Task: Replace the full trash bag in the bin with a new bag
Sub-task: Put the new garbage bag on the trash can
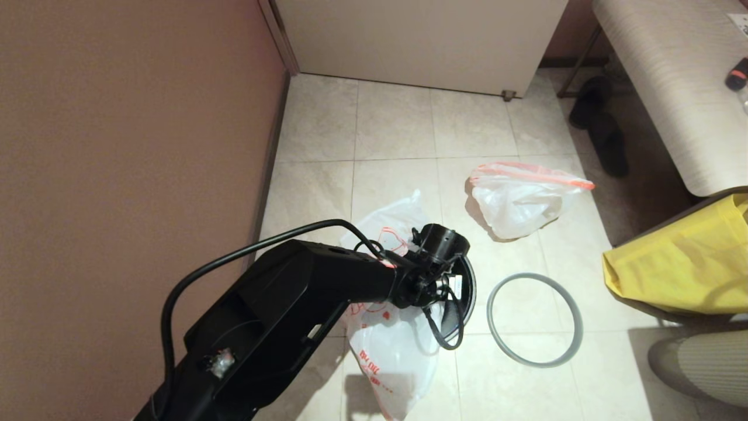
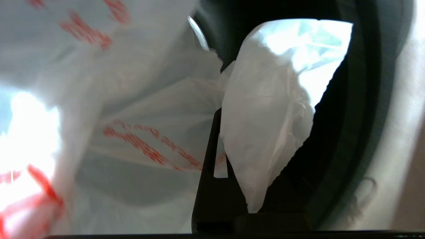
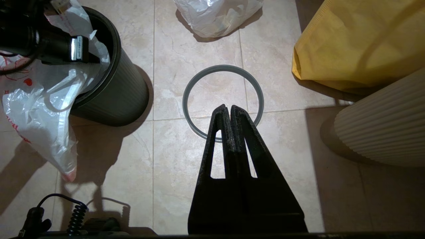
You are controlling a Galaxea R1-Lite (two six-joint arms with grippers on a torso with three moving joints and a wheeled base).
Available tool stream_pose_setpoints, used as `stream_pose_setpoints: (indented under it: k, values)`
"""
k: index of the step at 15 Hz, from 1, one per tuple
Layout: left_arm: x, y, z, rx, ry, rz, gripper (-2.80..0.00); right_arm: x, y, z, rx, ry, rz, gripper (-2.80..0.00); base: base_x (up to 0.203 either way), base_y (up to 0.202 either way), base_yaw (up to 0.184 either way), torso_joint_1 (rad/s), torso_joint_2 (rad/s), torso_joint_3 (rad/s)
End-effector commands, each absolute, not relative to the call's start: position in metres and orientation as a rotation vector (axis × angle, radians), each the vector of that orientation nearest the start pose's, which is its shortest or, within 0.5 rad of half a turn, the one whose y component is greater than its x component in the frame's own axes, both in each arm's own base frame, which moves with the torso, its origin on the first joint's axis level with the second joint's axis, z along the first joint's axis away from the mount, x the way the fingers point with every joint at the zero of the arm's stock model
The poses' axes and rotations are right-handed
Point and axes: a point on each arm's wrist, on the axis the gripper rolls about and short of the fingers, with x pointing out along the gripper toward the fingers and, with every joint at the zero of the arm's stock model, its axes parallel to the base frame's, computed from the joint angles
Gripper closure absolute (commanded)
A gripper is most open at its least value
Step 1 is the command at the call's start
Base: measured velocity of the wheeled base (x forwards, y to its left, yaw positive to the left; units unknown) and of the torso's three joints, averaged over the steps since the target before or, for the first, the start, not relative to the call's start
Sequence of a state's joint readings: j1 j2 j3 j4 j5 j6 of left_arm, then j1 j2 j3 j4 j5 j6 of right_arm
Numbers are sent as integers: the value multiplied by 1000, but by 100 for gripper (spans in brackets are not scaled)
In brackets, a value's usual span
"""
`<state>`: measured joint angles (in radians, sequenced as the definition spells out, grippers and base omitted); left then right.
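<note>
The new bag, thin white plastic with red print, hangs over the near side of the black bin. My left gripper reaches down into the bin's mouth and is shut on a fold of the new bag; the bin's dark inner wall stands beside it. In the head view the left wrist hides its fingers. The full trash bag lies on the floor beyond the bin. My right gripper hangs shut and empty over the grey rim ring, apart from the bin.
The grey rim ring lies flat on the tiles right of the bin. A yellow fabric bag and a ribbed cream object stand at the right. A brown wall runs along the left, and dark shoes lie by a bench.
</note>
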<state>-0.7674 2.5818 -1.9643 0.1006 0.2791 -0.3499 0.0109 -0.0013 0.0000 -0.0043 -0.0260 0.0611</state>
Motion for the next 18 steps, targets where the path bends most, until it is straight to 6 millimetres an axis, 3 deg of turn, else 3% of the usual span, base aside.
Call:
stream_pose_setpoints:
  k: [1, 4, 7, 13, 16, 18]
  values:
    - [402, -342, -10, 149, 679, -265, 0, -23, -1, 76, 61, -5, -15, 0, 0, 0, 0, 0, 0, 0]
    - [421, -324, -78, 401, 610, -186, 0, -23, -1, 76, 61, -5, -15, 0, 0, 0, 0, 0, 0, 0]
    - [422, -308, -117, 542, 701, -210, 0, -23, -1, 76, 61, -5, -15, 0, 0, 0, 0, 0, 0, 0]
    - [416, -302, -126, 645, 795, -244, 0, -23, -1, 76, 61, -5, -15, 0, 0, 0, 0, 0, 0, 0]
    - [426, -312, -106, 549, 639, -235, 0, -23, -1, 76, 61, -5, -15, 0, 0, 0, 0, 0, 0, 0]
    - [419, -329, -86, 476, 596, -258, 0, -23, -1, 76, 61, -5, -15, 0, 0, 0, 0, 0, 0, 0]
